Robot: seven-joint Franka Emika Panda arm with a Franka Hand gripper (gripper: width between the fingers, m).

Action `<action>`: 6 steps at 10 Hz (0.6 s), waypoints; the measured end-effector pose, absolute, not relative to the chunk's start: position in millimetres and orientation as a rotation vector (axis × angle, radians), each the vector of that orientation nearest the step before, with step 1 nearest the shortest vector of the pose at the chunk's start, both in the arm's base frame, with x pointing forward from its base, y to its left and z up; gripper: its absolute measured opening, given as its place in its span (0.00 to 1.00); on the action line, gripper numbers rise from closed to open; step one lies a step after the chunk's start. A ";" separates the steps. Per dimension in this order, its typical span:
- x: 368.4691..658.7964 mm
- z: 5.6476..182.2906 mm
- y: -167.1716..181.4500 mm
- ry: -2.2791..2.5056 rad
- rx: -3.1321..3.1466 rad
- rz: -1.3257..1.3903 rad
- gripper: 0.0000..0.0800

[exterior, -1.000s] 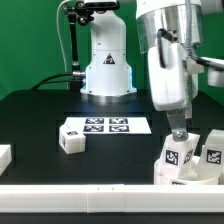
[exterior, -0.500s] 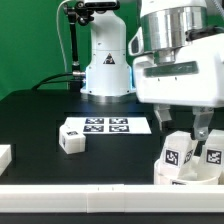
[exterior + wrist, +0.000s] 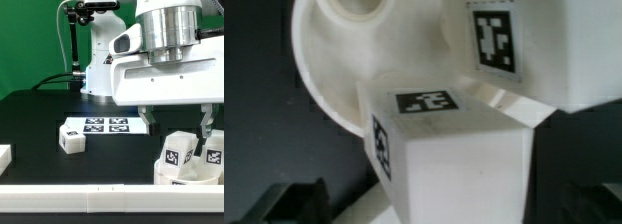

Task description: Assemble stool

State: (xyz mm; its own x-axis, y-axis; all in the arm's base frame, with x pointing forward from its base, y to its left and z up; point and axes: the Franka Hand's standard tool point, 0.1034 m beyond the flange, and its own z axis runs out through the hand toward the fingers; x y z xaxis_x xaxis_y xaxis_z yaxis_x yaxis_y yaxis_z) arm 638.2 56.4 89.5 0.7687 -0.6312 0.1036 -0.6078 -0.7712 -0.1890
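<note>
The robot's two-finger claw (image 3: 176, 122) hangs with its fingers spread wide apart and gripping nothing. It is above the stool parts at the exterior view's right of the black desk (image 3: 35, 120), where two chunky white plastic legs (image 3: 180, 155) with black-and-white square tags stand side by side near the front edge. In the wrist view, the round white plastic seat disc (image 3: 335, 70) touches a tagged leg, both lying between the dark fingertips (image 3: 292, 205), while in the exterior view a third tagged white leg (image 3: 72, 138) sits well apart, just beside the flat white marker board (image 3: 108, 125).
</note>
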 end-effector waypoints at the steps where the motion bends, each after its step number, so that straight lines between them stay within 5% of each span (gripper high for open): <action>1: 638.4 89.6 56.7 0.852 -2.885 -0.257 0.81; 6: 640.3 89.7 51.7 -0.035 -3.078 -0.299 0.81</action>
